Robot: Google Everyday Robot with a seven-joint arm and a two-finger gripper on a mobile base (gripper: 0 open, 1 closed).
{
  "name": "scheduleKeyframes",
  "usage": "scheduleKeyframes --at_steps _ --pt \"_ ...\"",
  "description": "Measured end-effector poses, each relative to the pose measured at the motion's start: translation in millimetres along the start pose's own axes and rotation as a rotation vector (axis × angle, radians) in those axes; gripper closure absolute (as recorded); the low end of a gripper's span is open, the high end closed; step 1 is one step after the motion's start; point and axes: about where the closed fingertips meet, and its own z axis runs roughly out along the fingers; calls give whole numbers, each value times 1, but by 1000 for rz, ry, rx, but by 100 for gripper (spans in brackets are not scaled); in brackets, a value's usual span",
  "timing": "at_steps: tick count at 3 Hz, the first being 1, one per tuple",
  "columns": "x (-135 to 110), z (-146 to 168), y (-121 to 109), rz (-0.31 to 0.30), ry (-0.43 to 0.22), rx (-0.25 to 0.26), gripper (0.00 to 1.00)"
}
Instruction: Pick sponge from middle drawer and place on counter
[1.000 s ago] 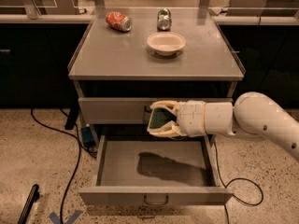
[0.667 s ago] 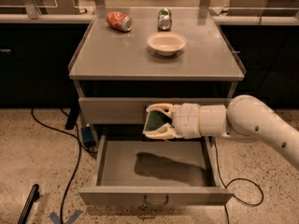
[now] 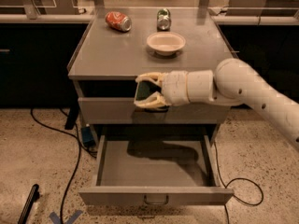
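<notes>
My gripper (image 3: 142, 91) is shut on the sponge (image 3: 144, 92), a small dark green pad held between its pale fingers. It hangs in front of the cabinet's upper front, just below the counter's front edge. The counter (image 3: 117, 52) is the flat grey top of the cabinet. The middle drawer (image 3: 154, 169) is pulled out wide below the gripper, and its grey floor shows only the arm's shadow. My white arm reaches in from the right.
On the counter stand a white bowl (image 3: 166, 43), a red can (image 3: 117, 21) at the back left and a green can (image 3: 163, 19) at the back. Black cables (image 3: 70, 171) lie on the speckled floor left and right of the cabinet.
The gripper has risen with the sponge from just above the drawer to just under the counter's front edge, drifting slightly left.
</notes>
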Motion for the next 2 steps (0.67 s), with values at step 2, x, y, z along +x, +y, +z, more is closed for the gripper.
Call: scheduleKeyframes --at_steps 2 --pt "-38 6 -79 -121 27 23 100"
